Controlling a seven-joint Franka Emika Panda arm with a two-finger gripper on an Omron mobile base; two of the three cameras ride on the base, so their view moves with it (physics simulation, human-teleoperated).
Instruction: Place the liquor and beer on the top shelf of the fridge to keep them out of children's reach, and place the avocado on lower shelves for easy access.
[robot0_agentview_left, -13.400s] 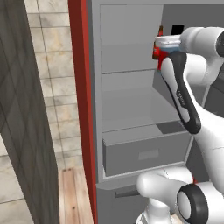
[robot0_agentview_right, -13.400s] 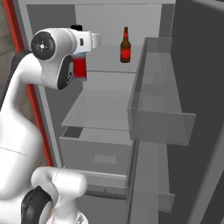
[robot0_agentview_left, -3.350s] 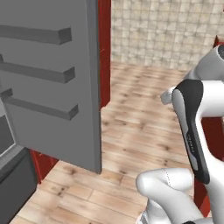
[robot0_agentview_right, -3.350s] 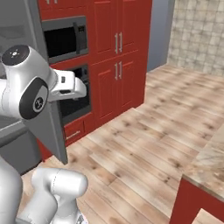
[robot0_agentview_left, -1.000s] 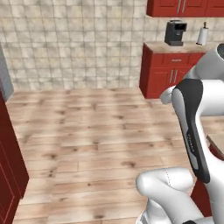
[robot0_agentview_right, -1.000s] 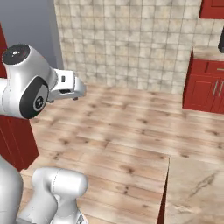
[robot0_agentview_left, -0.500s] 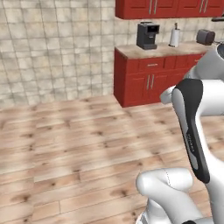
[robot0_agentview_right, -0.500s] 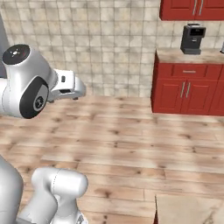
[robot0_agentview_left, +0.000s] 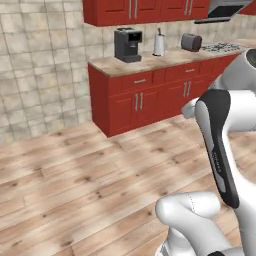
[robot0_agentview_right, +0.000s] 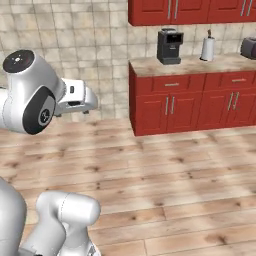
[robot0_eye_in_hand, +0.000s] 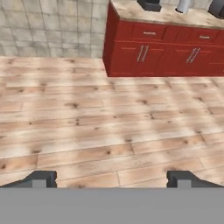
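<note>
None of the task's things — liquor, beer, avocado, fridge or its shelves — is appearing in the current views, so I cannot tell where they are sitting or which of them is already shelved. Judging from that alone, the robot is facing away from its work area and at least some placing is probably waiting to be done; how much, the pictures are not settling.

The gripper (robot0_eye_in_hand: 112, 179) is standing released, its two dark fingertips (robot0_eye_in_hand: 40, 178) spread wide at 7 and 5 o'clock of the hand view, with bare floor between them and nothing in its grasp. In the right base view the hand is pointing out toward 3 o'clock from the big white joint.

Beneath and ahead, a light wooden plank floor (robot0_eye_in_hand: 109, 127) is stretching across the room. At 12 to 2 o'clock in the hand view, a run of red base cabinets (robot0_agentview_right: 190, 102) is standing under a beige stone counter (robot0_agentview_right: 200, 63). On that counter a black coffee machine (robot0_agentview_right: 169, 46) is sitting, a white paper-towel roll (robot0_agentview_right: 207, 48) near it, then a toaster (robot0_agentview_left: 191, 42), with a stovetop (robot0_agentview_left: 220, 47) beyond. Red wall cabinets (robot0_agentview_left: 140, 10) are hanging above, and a beige tiled wall (robot0_agentview_right: 65, 55) is closing the room at 10 to 11 o'clock.
</note>
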